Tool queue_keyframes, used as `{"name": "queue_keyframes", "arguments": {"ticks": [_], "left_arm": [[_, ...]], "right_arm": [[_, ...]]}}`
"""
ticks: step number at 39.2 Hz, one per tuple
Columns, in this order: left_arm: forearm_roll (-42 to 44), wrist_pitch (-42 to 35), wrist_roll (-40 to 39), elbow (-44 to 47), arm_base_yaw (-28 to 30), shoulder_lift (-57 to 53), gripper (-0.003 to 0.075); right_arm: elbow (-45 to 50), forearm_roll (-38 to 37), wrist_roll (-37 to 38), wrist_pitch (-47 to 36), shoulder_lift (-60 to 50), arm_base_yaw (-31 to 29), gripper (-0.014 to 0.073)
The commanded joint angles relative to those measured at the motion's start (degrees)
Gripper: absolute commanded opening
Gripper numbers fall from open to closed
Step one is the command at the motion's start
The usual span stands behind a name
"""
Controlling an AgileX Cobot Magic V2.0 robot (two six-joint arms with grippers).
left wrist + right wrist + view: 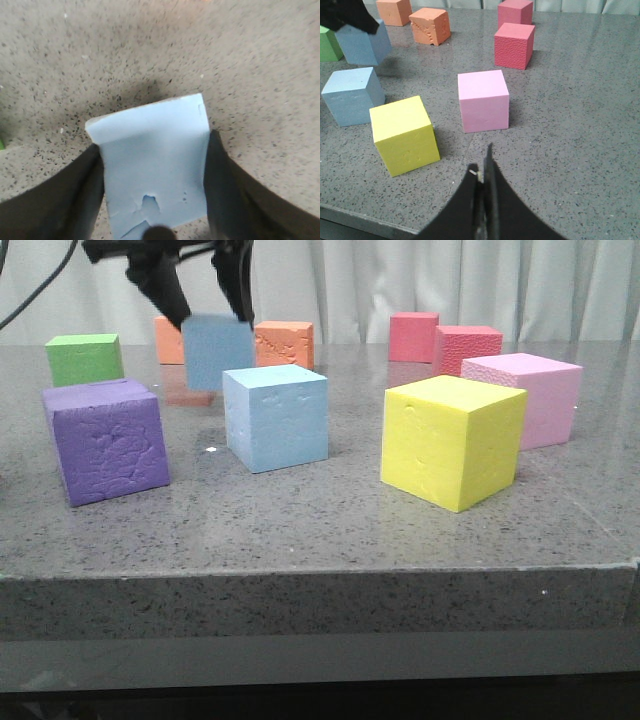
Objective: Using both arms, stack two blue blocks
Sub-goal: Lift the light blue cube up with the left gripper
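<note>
The left pincer (205, 302) clamps a light sky-blue foam cube (218, 350) aloft – its twin (276, 416) rests just below and forward, so a skewed release could topple it – the right pincer (485, 172) idles closed, empty

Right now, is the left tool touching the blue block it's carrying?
Touching. The left wrist view shows both fingers pressed flush against the sides of the held blue block; the left tool grips it in the front view.
</note>
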Motion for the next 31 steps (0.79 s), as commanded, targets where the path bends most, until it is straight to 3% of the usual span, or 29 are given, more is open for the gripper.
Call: {"name": "queue_keyframes", "arguments": {"ticks": [1, 14, 31], "left_arm": [[0.1, 2.2, -0.4, -5.4, -0.3, -3.4, 0.0293], [-5.5, 3.0, 2.7, -7.2, -2.8, -6.7, 0.0293], [-5.5, 3.0, 3.8, 7.2, -6.7, -17.3, 0.0293]], "right_arm": [[-1.5, -0.5, -0.1, -4.7, 0.3, -0.4, -0.0066], [-1.5, -0.5, -0.1, -4.8, 0.3, -0.4, -0.0066], [-1.5, -0.5, -0.1, -4.8, 0.3, -0.4, -0.0066]]}}
